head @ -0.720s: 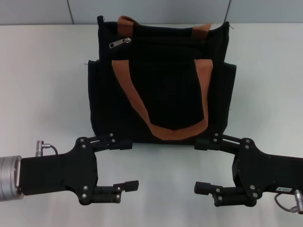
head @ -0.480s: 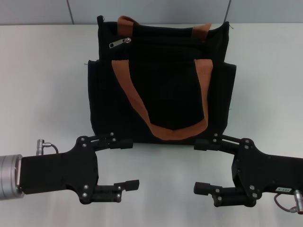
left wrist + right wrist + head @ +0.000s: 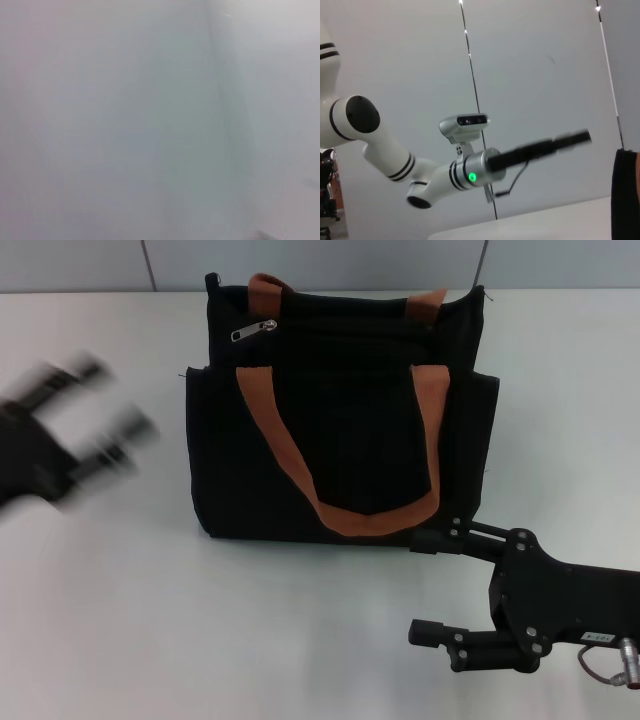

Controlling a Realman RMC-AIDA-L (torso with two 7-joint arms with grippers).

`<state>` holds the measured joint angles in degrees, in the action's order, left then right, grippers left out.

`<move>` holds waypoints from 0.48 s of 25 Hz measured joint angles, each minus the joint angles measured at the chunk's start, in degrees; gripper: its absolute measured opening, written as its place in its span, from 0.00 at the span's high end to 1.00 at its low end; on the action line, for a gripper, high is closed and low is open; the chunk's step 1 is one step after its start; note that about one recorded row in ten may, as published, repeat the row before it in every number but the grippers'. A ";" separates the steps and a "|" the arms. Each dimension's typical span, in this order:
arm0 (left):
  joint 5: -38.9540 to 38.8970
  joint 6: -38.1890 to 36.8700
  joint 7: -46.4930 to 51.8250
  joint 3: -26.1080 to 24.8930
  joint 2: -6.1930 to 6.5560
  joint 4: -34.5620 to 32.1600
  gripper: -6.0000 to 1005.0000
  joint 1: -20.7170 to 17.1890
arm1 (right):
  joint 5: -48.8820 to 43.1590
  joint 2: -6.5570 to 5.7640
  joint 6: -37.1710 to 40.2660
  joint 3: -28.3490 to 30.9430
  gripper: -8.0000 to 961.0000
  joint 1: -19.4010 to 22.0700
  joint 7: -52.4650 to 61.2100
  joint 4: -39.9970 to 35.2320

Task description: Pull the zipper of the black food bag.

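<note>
Black bag point(image 3: 340, 420) upright on table point(image 3: 120, 600), zipper point(image 3: 254, 331) untouched — left gripper point(image 3: 105, 425) blurred, jaws unreadable; right gripper point(image 3: 432, 585) spread, parked near.

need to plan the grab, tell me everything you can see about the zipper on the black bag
The zipper is a small silver metal slider with a flat, elongated pull tab. It sits on a black track running along the top of the black food bag, at the end toward the robot's left, beside an orange-brown strap. The tab lies flat against the fabric, slanting down toward the bag's left edge. Nothing touches it: the left gripper is off to the bag's left, the right gripper near its front corner.
</note>
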<state>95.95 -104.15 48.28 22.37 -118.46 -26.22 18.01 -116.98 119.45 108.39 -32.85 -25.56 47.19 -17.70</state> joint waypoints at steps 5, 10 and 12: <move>-5.03 8.16 4.48 -10.23 0.38 3.53 0.21 1.53 | 0.43 0.00 -2.36 -0.06 0.13 -0.80 -1.21 2.32; -2.94 15.36 8.97 -1.13 2.28 3.00 0.21 6.49 | 0.51 0.00 -2.99 -0.57 0.13 -1.60 -1.45 2.75; -2.70 15.96 9.39 0.54 2.53 2.72 0.21 7.17 | 0.53 0.05 -3.10 -0.62 0.13 -1.68 -1.46 2.76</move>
<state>93.25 -88.19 57.67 22.92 -115.93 -23.50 25.18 -116.45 119.50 105.29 -33.47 -27.24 45.73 -14.94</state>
